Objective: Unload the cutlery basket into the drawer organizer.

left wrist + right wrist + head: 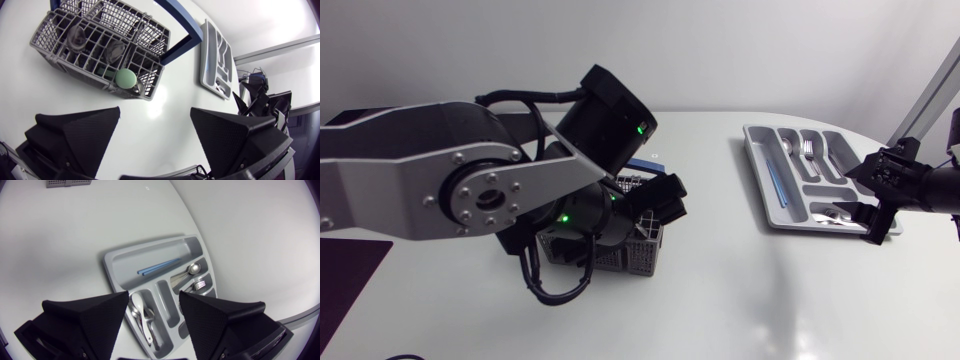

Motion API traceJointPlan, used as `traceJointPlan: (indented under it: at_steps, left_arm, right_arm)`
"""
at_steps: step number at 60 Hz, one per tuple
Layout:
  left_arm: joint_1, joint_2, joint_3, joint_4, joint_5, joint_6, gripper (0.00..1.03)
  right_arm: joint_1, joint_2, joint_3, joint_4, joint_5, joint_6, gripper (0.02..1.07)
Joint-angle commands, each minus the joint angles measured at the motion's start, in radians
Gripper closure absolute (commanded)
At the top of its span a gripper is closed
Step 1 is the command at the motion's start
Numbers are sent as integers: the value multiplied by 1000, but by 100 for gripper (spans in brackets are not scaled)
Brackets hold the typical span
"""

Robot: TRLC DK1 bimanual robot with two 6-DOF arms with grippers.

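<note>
Currently, the left end effector (155, 111) is being held above the cutlery basket (47, 37), spread apart and empty. For a clean pick, alignment over the green-capped utensil (125, 77) at the basket's nearest corner is being advised before descent. The right end effector (154, 296), also apart and empty, is being poised over the drawer organizer (117, 262), well apart from the basket on the worktop (720, 300).

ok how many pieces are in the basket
4 visible: two grey spoons in middle cells, one green-headed piece and a third grey spoon in the corner; more may be hidden.
</note>
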Motion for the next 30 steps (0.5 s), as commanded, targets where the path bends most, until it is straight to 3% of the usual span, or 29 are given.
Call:
traceJointPlan:
  at_steps: [1, 9, 15, 25, 30]
  left_arm:
    - [6, 12, 20, -12, -14, -68, 11]
    - [4, 24, 24, -8, -36, -108, 25]
    - [1, 32, 30, -5, -57, -137, 43]
    - [6, 52, 30, 0, -56, -153, 44]
    - [7, 62, 29, -1, -57, -165, 57]
  right_arm:
    - [36, -54, -39, -32, -13, 85, 32]
    - [105, -144, -76, -61, -22, 180, 32]
    - [174, -196, -105, -75, -22, 275, 32]
    - [282, -282, -160, -79, -10, 371, 32]
    - [338, -318, -182, -79, 10, 413, 32]
